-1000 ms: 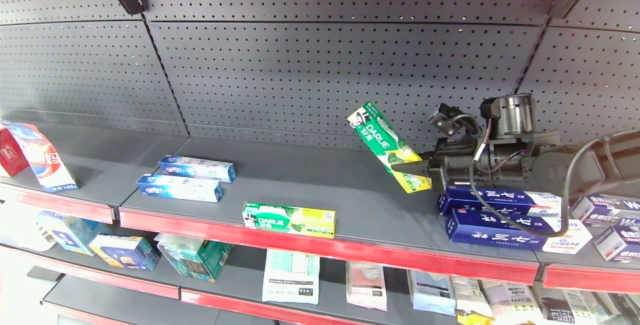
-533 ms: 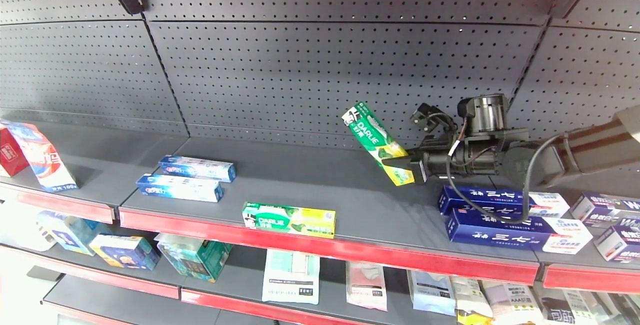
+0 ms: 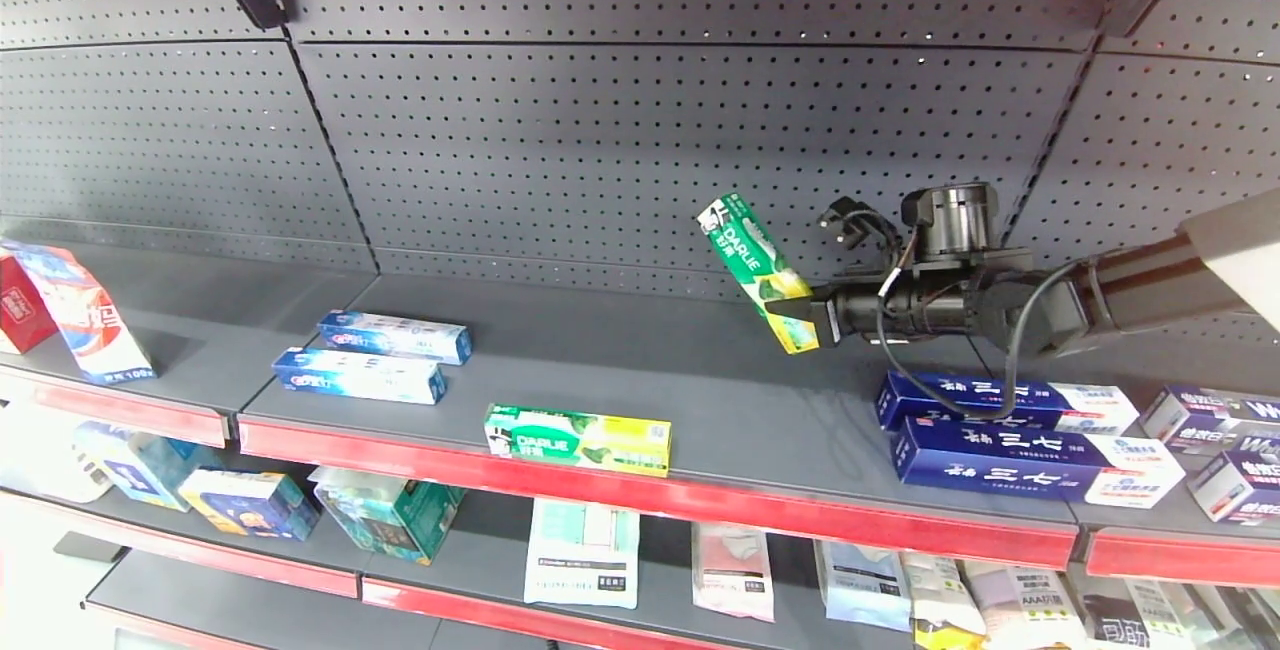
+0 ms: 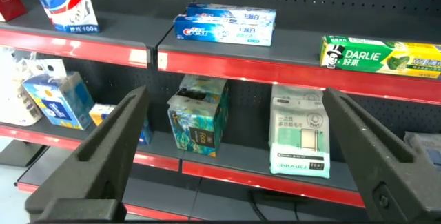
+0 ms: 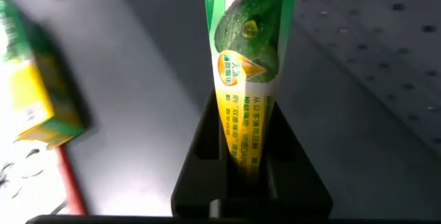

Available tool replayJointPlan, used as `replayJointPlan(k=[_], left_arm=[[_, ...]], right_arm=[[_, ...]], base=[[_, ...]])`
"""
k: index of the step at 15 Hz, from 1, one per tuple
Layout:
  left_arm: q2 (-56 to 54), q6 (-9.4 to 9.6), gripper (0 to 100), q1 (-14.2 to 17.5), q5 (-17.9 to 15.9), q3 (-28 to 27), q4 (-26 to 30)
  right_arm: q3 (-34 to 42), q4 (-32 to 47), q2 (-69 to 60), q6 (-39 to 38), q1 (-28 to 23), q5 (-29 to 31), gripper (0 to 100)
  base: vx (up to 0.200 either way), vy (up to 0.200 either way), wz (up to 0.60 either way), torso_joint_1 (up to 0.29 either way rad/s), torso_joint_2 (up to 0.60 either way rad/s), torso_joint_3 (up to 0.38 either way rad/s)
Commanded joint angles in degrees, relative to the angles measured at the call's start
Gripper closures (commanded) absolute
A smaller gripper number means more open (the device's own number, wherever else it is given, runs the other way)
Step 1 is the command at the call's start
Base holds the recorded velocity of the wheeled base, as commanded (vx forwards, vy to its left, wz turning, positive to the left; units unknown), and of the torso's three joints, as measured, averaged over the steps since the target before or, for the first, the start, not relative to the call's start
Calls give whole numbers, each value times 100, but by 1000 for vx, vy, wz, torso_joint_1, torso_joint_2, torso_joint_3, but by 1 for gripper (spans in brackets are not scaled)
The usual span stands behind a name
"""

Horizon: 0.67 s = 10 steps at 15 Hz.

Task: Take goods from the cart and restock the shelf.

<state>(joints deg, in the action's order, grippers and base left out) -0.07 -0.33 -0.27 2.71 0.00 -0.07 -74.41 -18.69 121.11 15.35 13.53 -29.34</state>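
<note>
The right gripper (image 3: pixel 790 315) reaches in over the middle shelf (image 3: pixel 650 350) from the robot's right, and it is clenched on a green toothpaste box (image 3: pixel 755 265). The two dark fingers pinch the box's yellow lower end from either side. The rest of the box sticks out beyond the fingertips, tilted so that its green top leans up and toward the robot's left, close in front of the perforated back panel (image 3: pixel 600 150). In the right wrist view the same box (image 5: pixel 248 58) runs straight out of the gripper (image 5: pixel 244 162), its narrow face toward the camera and its yellow end sunk between the pads. The box appears to hang above the shelf board rather than lie on it. A second green toothpaste box (image 3: pixel 577 438) lies flat at the shelf's front edge, well apart from the held one and to its left. Two blue-and-white toothpaste boxes (image 3: pixel 395 335) lie farther left. Two dark blue boxes (image 3: pixel 1005 402) lie just below the right arm, near the gripper. The left gripper (image 4: pixel 236 96) is spread wide with nothing between its fingers, and it faces the lower shelves.
</note>
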Motion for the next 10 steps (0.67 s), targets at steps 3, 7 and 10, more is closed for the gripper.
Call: replayJointPlan(k=[3, 7, 10], left_arm=[[7, -2, 0, 0, 2, 0, -1], [7, -2, 0, 0, 2, 0, -1], [7, -2, 0, 0, 2, 0, -1]], right_arm=[[-170, 14, 299, 100, 123, 34, 100], [-135, 471, 369, 979, 176, -54, 100], [-56, 630, 360, 1577, 211, -63, 100]], base=[[0, 0, 0, 0, 0, 0], [0, 0, 0, 0, 0, 0], [0, 0, 0, 0, 0, 0]])
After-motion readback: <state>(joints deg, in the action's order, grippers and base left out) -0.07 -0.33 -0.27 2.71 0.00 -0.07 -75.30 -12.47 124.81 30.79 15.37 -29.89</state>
